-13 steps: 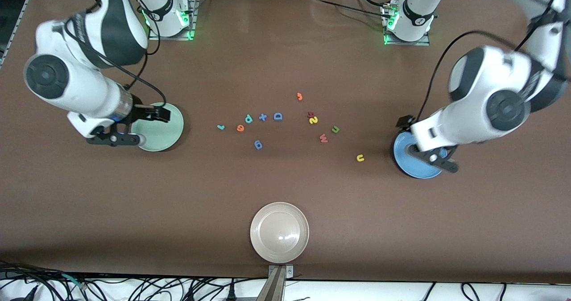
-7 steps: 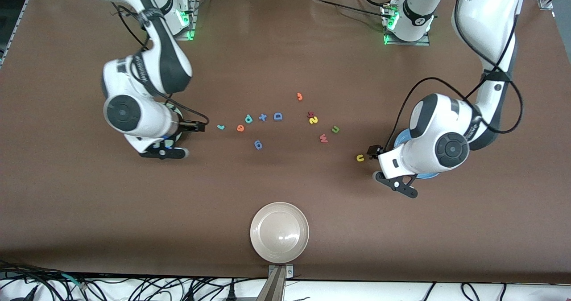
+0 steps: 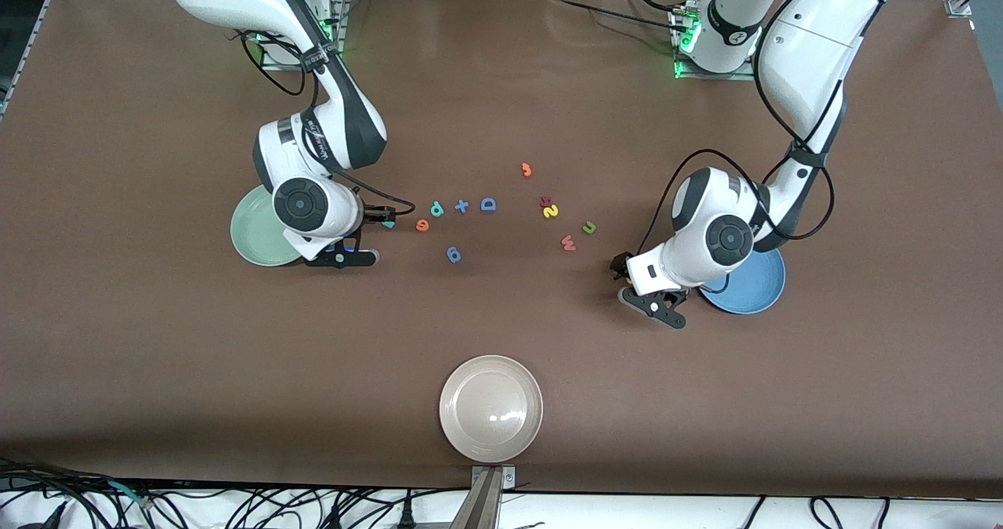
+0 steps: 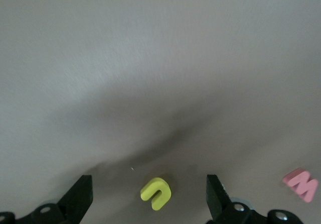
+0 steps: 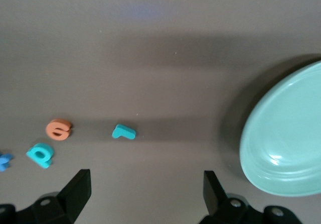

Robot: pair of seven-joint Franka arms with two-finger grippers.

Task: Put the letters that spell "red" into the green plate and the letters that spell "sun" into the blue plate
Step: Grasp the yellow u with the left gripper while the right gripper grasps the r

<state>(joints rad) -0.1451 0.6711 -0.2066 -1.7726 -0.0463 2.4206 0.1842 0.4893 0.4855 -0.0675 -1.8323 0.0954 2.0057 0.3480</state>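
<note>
Your teal r [image 5: 123, 132] lies flat on the counter [image 3: 501, 317] just under the right pincer [image 5: 145, 191], in line with the gap between its two wide-spread, empty fingers. In the front view only its tip [image 3: 389, 224] peeks out by that pincer [image 3: 384, 217]. The orange e [image 3: 422, 225] and teal d [image 3: 436, 209] sit close together a little past the r, toward the middle of the counter; in the right wrist view you see the e [image 5: 59, 129] and d [image 5: 40, 154] side by side. The green plate [image 3: 255, 239] rests on the counter on the pincer's outer side, toward the right arm's end, partly covered by the wrist; nothing shows on its visible part.

Your yellow u [image 4: 156, 193] lies directly under the left pincer [image 4: 149, 201], between its fingers, which stand wide apart and hold nothing. In the front view that pincer [image 3: 627, 274] hides the u. The olive-green n [image 3: 589, 228] and yellow s [image 3: 550, 211] lie toward the middle of the counter from it, the red w [image 3: 569, 242] between them and nearer the camera. The blue plate [image 3: 756, 294] sits just beside the left wrist, toward the left arm's end.

Elsewhere you have a dark red letter [image 3: 545, 201] touching the s, an orange 3 [image 3: 526, 170], a blue capital D [image 3: 488, 204], and a beige-white plate [image 3: 490, 409] at the counter's near edge.
</note>
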